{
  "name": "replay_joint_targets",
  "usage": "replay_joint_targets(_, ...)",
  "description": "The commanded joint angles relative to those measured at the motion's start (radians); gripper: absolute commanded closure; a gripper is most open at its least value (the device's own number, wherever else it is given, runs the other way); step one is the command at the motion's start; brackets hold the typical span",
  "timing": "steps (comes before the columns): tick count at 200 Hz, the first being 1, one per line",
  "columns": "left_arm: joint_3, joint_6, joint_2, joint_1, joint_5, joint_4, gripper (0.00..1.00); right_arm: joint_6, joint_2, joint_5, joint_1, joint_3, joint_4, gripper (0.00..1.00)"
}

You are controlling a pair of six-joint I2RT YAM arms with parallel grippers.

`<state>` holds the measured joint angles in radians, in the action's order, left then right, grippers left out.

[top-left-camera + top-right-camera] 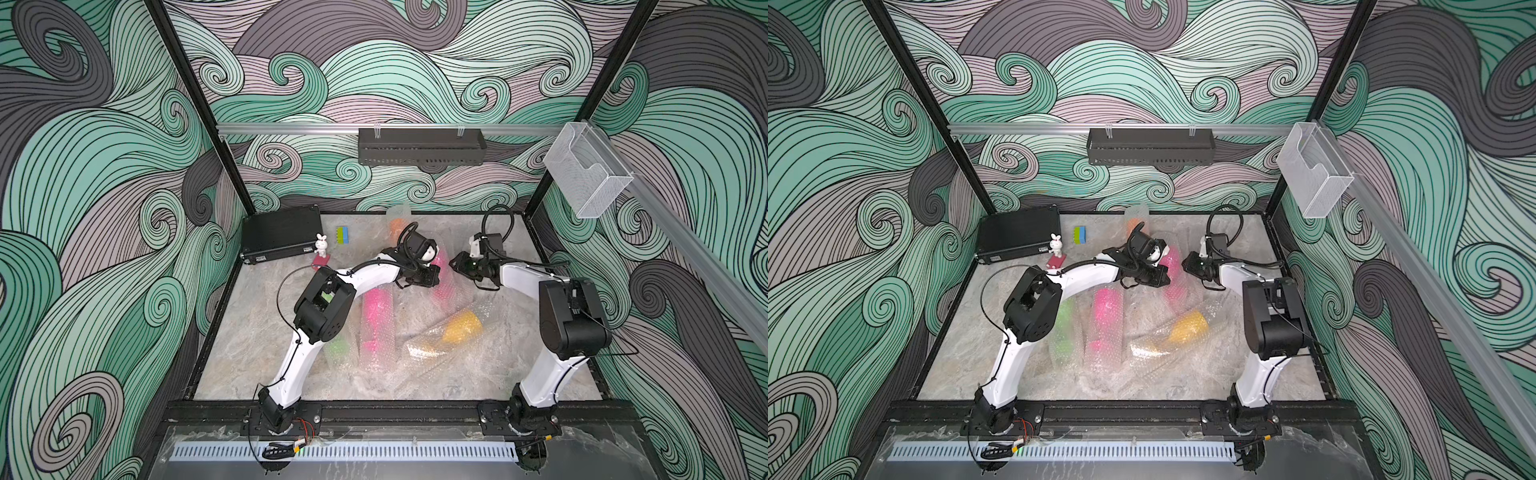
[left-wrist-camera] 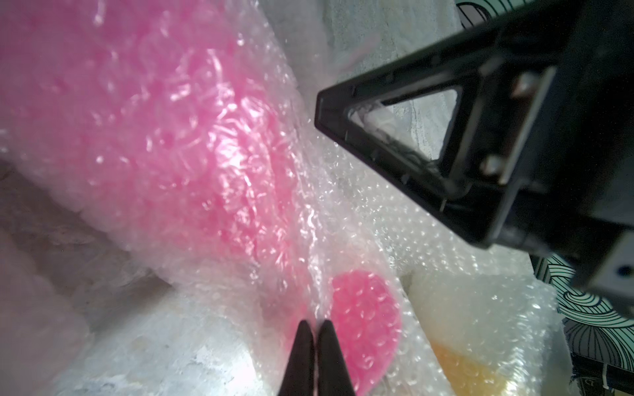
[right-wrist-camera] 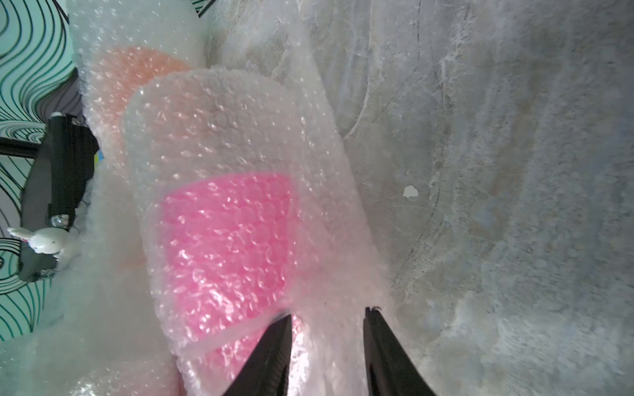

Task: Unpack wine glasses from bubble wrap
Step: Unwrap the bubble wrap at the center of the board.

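A hot pink wine glass (image 2: 171,137) lies rolled in bubble wrap (image 3: 240,113) at the back middle of the table, between both grippers (image 1: 442,266). My left gripper (image 2: 314,324) is shut on a fold of that wrap beside the glass's round foot (image 2: 367,325). My right gripper (image 3: 327,312) stands open over the wrap next to the pink bowl (image 3: 226,240). Wrapped orange (image 1: 398,224), pink (image 1: 376,316), yellow (image 1: 461,326) and lime green (image 1: 338,347) glasses lie around.
A black case (image 1: 280,237), a white rabbit figure (image 1: 321,245) and a green-blue block (image 1: 343,235) sit at the back left. A black shelf (image 1: 422,145) hangs on the back wall and a clear box (image 1: 586,174) on the right rail.
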<state>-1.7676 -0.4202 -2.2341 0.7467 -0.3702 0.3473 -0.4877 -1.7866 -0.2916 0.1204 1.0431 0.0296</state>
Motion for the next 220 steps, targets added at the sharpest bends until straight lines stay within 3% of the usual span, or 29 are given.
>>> replay_joint_targets(1, -0.038, 0.012, 0.013, -0.007, -0.012, 0.023, 1.00, 0.058, 0.063, 0.050, 0.002, -0.021, 0.032, 0.53)
replay_joint_targets(57, -0.036, 0.016, 0.022, -0.013, -0.015, 0.016, 1.00, 0.099, 0.048, 0.060, 0.002, -0.025, 0.076, 0.58)
replay_joint_targets(115, -0.046, 0.026, 0.019, -0.018, -0.040, 0.005, 1.00, 0.110, 0.050, 0.120, -0.001, -0.009, 0.096, 0.84)
replay_joint_targets(155, -0.067, 0.032, 0.014, -0.025, -0.057, -0.003, 0.70, 0.099, 0.057, 0.154, -0.027, 0.011, 0.097, 1.00)
replay_joint_targets(167, -0.069, 0.032, 0.016, -0.029, -0.057, -0.008, 0.63, 0.097, 0.064, 0.172, -0.037, 0.013, 0.096, 1.00)
replay_joint_targets(192, -0.072, 0.024, 0.023, -0.038, -0.056, -0.020, 0.54, 0.098, 0.089, 0.221, -0.061, 0.016, 0.096, 1.00)
replay_joint_targets(220, -0.072, 0.022, 0.030, -0.043, -0.052, -0.037, 0.51, 0.091, 0.105, 0.240, -0.111, 0.021, 0.092, 1.00)
